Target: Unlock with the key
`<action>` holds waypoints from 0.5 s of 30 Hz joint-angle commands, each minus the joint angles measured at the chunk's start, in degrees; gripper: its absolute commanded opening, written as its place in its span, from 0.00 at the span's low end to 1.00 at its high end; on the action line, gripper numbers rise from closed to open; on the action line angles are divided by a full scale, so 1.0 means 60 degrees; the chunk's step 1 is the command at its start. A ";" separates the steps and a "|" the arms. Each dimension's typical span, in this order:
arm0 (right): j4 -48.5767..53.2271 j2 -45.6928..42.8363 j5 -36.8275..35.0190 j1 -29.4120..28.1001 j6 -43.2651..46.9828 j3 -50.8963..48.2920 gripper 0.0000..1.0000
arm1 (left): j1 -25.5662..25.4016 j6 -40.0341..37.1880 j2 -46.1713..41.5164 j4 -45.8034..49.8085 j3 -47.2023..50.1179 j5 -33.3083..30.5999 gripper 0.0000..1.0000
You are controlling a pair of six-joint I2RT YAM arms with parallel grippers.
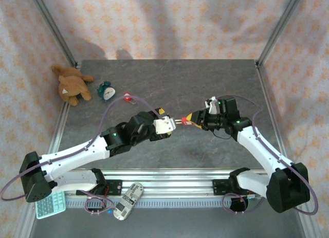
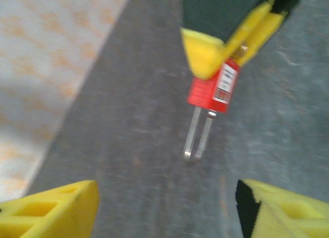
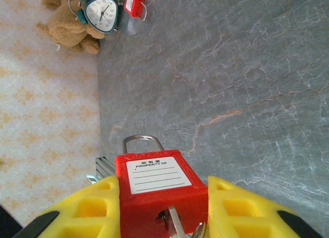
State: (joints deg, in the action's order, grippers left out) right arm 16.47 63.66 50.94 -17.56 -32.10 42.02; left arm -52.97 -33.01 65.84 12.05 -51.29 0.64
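The grey table (image 1: 169, 78) is seen from above, and both arms are reached in over its middle: the left arm (image 1: 82, 150) from the left, the right arm (image 1: 262, 145) from the right. At the far left corner a bear (image 1: 72, 84) is laid, a clock (image 1: 107, 90) is stood just beside it, and a 2nd padlock (image 1: 128, 99) is laid near the clock.

Over to the claws. The right claw (image 1: 194, 118) is clamped on the red padlock (image 1: 185, 122), its body squeezed between the 2 yellow fingers (image 3: 90, 209). It is held up off the table, with the shackle (image 2: 198, 138) pointed at the left claw (image 1: 164, 126). The left claw is spread wide and nothing is gripped. The shackle is lined up just ahead of its gap, touching neither side. On the right wrist view a key (image 3: 175, 222) is seen stuck in the padlock's near end. Whether the shackle is released cannot be told.
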 commanded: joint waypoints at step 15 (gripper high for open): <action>0.0095 -0.1063 0.0691 0.0027 0.0245 -0.0286 0.29 | 0.0639 -0.0181 0.2019 0.0622 -0.1246 0.2060 0.42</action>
State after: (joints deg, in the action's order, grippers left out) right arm 16.67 58.89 53.87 -17.56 -31.99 41.23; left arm -50.04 -33.04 79.00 18.98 -57.84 13.08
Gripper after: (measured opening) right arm 0.319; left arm 0.418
